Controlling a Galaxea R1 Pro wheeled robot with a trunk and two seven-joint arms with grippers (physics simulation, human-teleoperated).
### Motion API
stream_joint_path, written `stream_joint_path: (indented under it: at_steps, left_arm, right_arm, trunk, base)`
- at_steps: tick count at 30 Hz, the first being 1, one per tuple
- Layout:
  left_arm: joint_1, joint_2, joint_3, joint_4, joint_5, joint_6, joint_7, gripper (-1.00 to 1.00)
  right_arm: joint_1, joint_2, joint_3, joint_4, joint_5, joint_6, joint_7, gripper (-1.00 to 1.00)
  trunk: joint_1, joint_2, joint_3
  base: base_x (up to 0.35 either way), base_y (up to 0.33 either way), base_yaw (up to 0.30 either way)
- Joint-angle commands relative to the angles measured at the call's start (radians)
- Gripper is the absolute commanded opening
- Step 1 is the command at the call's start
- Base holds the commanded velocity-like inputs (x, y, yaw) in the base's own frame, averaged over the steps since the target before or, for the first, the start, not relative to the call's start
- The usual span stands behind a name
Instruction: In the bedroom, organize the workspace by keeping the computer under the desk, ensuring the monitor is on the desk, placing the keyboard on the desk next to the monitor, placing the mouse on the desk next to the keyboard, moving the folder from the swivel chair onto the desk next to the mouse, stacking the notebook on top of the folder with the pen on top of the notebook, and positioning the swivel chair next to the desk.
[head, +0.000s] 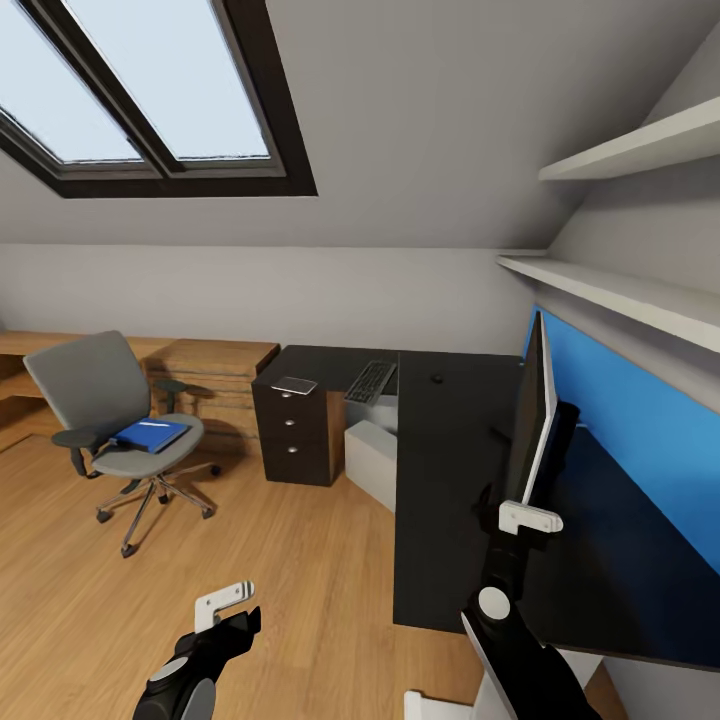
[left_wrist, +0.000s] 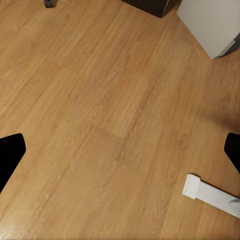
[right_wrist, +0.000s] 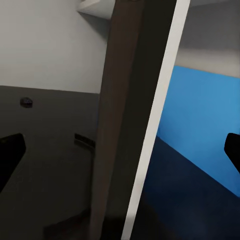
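Note:
The monitor (head: 530, 410) stands edge-on on the dark L-shaped desk (head: 440, 520), in front of a blue wall panel. My right gripper (head: 520, 512) is open at the monitor's lower edge; in the right wrist view the monitor (right_wrist: 135, 120) runs between the wide-apart fingers. The keyboard (head: 370, 381) and the mouse (head: 436, 379) lie on the desk's far part, and the mouse (right_wrist: 26, 102) is small in the right wrist view too. A silver notebook (head: 294, 385) rests on the drawer end. The blue folder (head: 150, 435) lies on the grey swivel chair (head: 100, 400). The white computer (head: 372, 460) sits under the desk. My left gripper (head: 232, 605) hangs open over the floor.
Wooden floor (left_wrist: 110, 115) spreads between the chair and the desk. The dark drawer unit (head: 292, 435) holds up the desk's left end. A low wooden bench (head: 215, 365) runs along the back wall. White shelves (head: 620, 290) jut out above the desk. The computer's corner (left_wrist: 215, 25) is in the left wrist view.

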Motion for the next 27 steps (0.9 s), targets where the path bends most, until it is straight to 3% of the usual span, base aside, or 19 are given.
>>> stream_joint_path:
  at_steps: [1, 18, 27]
  left_arm:
    - [-0.001, 0.0, -0.001, -0.001, 0.011, 0.002, 0.01, 1.0]
    - [-0.001, 0.001, -0.001, -0.001, 0.01, 0.002, 0.009, 1.0]
    - [-0.001, 0.001, 0.0, -0.001, 0.01, 0.002, 0.008, 1.0]
  right_arm:
    - [-0.001, 0.0, 0.001, 0.001, 0.003, -0.002, -0.004, 1.0]
    - [-0.001, -0.001, 0.001, 0.0, 0.004, -0.003, -0.004, 1.0]
    - [-0.001, -0.002, 0.001, -0.001, 0.004, -0.003, -0.004, 1.0]
  trunk:
    - [0.0, -0.001, -0.001]
    - [0.0, -0.001, -0.001]
    - [0.0, -0.001, -0.001]
  base:
    - [0.0, 0.0, 0.0]
    - [0.023, -0.002, 0.0]
    - [0.143, -0.114, 0.0]
